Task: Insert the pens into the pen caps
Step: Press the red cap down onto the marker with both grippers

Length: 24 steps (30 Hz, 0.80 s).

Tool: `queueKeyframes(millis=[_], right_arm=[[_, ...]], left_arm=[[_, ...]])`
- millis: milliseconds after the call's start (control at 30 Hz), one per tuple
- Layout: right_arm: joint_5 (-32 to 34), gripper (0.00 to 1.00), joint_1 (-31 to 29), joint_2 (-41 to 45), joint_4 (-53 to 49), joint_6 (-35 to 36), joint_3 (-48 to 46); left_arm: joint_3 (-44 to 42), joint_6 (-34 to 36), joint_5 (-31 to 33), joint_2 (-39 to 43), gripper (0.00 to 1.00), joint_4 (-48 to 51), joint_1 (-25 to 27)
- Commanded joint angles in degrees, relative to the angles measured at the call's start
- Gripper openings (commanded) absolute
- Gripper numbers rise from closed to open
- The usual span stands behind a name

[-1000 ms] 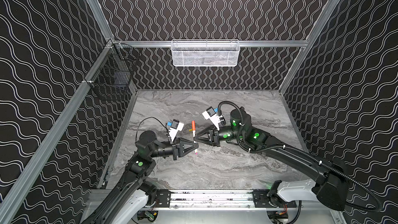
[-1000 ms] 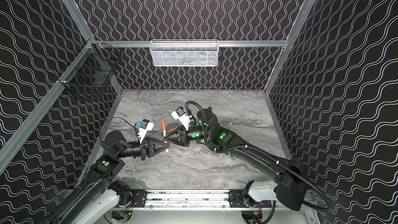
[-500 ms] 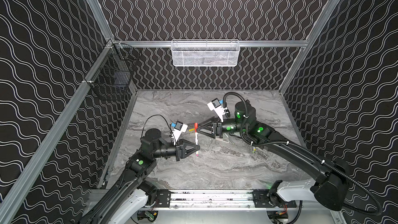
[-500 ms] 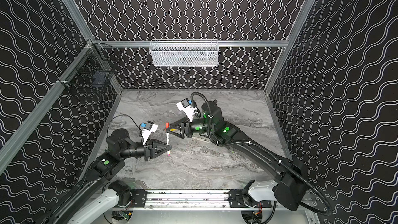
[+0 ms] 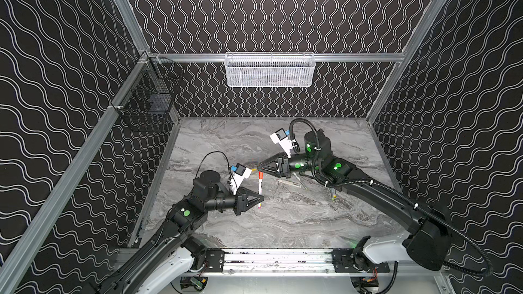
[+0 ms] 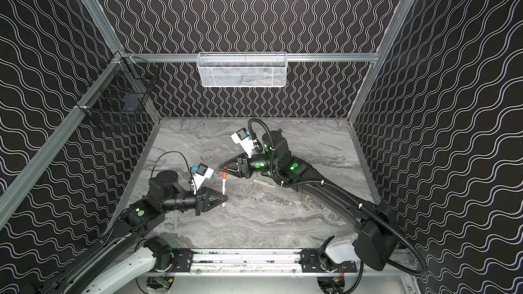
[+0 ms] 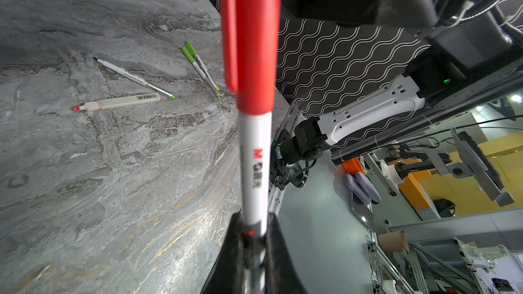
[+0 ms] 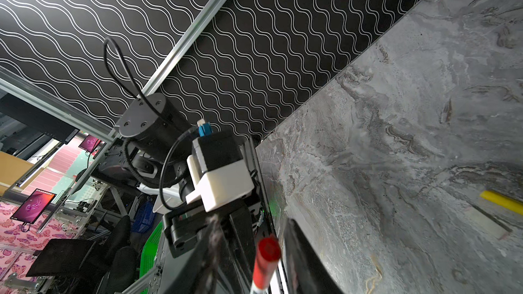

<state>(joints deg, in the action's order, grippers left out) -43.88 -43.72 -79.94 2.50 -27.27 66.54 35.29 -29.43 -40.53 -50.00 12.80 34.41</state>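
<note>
left fingers (image 7: 276,246) clamp the pen (image 5: 259,190) low, standing it roughly upright above the bench (image 5: 297,222) so its red cap (image 5: 260,175) meets the right fingers (image 8: 300,250), which stand apart around the cap without gripping, probably to press it home.

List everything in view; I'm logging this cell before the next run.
red-capped pen: one, white barrel, upright in left hand
green-capped pens: two, white, side by side on table
uncapped slim pen: one, white, on table
pale marker: one, pink tip, beside it
yellow cap: one, on table
mesh basket: one, white, back rail
wire basket: one, black, left rail
left hand: black, shut on red-capped pen
right hand: black, open, near that pen's top
</note>
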Motion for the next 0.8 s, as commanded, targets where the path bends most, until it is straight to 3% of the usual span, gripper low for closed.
queueKeyframes(millis=[0, 300, 600, 767], right_arm=[[-0.77, 0.32, 0.07, -0.28, 1.54, -0.59, -0.24], [-1.47, 0.11, -0.11, -0.13, 2.24, -1.42, -1.9], [-5.17, 0.0, -0.49, 0.07, 4.03, -3.0, -3.71], [-7.45, 0.0, -0.82, 1.98, 5.68, -3.54, -6.46]], left_arm=[[0.57, 1.92, 2.54, 0.21, 0.0, 0.71, 0.45], [0.86, 2.1, 3.13, 0.27, 0.0, 0.83, 0.65], [1.89, 3.87, 6.11, 1.61, 0.0, 0.24, 0.62], [1.63, 4.81, 5.29, 2.73, 0.0, -4.9, 0.58]])
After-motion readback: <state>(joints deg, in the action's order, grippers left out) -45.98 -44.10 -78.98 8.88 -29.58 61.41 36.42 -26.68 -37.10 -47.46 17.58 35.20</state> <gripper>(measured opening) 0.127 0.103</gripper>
